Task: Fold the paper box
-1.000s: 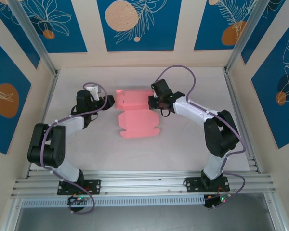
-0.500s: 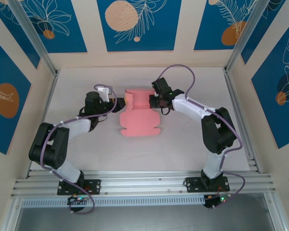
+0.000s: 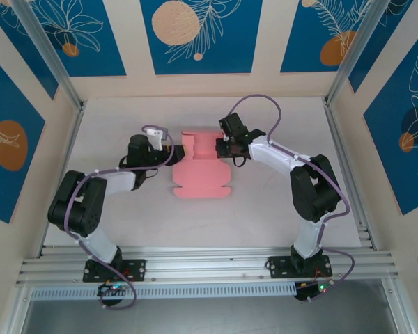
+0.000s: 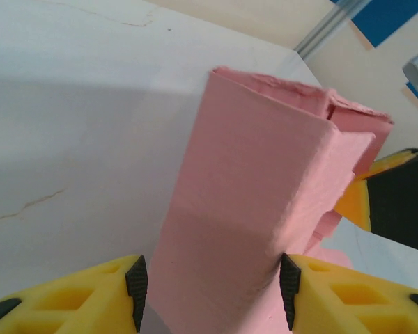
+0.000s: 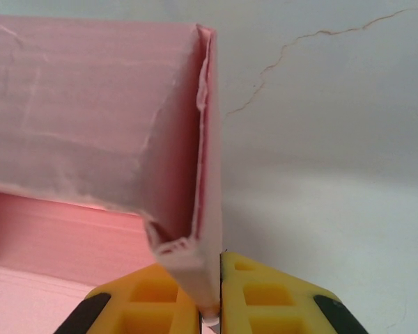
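1. The paper box [image 3: 200,177] lies in the middle of the worktop [image 3: 279,209], toward its far side, between the two arms. Its near half lies flat as a tabbed sheet. Its far half is raised and partly folded into an open-topped tray.
2. The right tool [image 3: 221,147] is clenched on the tray's right end. In the right wrist view its jaws pinch a thin doubled edge of the paper box [image 5: 202,229] with no gap between them. This grip probably pins the layers together so the fold cannot spring open.
3. The left tool [image 3: 171,149] meets the tray's left end. In the left wrist view the card shows beyond the open yellow fingers [image 4: 90,296], not clamped between the pads. The tool is therefore not grasping the paper box but is at its left wall with the jaws part-spread.
4. The right tool's hold likely steadies the thin card while the left wall is folded, and the flat half rests on the worktop as an anchor.
5. The task looks roughly midway, since the near half and its tabs are not yet folded up.
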`<state>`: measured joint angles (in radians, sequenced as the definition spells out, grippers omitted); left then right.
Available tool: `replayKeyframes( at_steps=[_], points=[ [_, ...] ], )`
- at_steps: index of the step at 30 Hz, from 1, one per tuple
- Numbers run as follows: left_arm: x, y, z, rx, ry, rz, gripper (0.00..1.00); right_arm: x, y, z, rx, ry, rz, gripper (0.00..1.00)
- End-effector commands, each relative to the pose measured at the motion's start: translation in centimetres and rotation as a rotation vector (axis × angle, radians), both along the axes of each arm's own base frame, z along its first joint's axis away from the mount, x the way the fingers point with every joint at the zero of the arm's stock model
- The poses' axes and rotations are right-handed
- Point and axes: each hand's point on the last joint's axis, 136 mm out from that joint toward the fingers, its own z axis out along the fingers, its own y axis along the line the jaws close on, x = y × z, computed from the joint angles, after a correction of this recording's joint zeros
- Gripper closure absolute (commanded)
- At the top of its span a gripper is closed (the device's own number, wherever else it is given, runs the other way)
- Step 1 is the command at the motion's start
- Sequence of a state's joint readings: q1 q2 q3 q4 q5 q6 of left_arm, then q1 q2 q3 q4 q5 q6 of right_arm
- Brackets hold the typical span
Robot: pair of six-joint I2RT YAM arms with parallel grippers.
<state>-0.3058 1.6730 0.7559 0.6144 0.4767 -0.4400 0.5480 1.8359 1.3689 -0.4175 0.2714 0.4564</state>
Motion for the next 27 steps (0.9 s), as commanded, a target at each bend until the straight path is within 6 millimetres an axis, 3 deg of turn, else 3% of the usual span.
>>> replayKeyframes(
  at_steps=[1,5,16,27],
  points=[
    [0.0,-1.4,0.8,0.052,-0.079,-0.069,0.46,-0.2,1.7,1.3,0.044,-0.006,0.040,0.87],
    [0.5,-1.5,0.5,0.101,-0.095,-0.043,0.47,-0.4,1.9,1.3,0.041,-0.003,0.048,0.87],
    [2.8,0.9,-0.3,0.232,-0.128,0.145,0.64,-1.5,2.8,2.1,0.055,-0.007,0.080,0.87],
    [3.1,1.0,-0.3,0.470,-0.211,0.207,0.71,-2.1,3.6,2.8,0.054,-0.018,0.095,0.87]
  ],
)
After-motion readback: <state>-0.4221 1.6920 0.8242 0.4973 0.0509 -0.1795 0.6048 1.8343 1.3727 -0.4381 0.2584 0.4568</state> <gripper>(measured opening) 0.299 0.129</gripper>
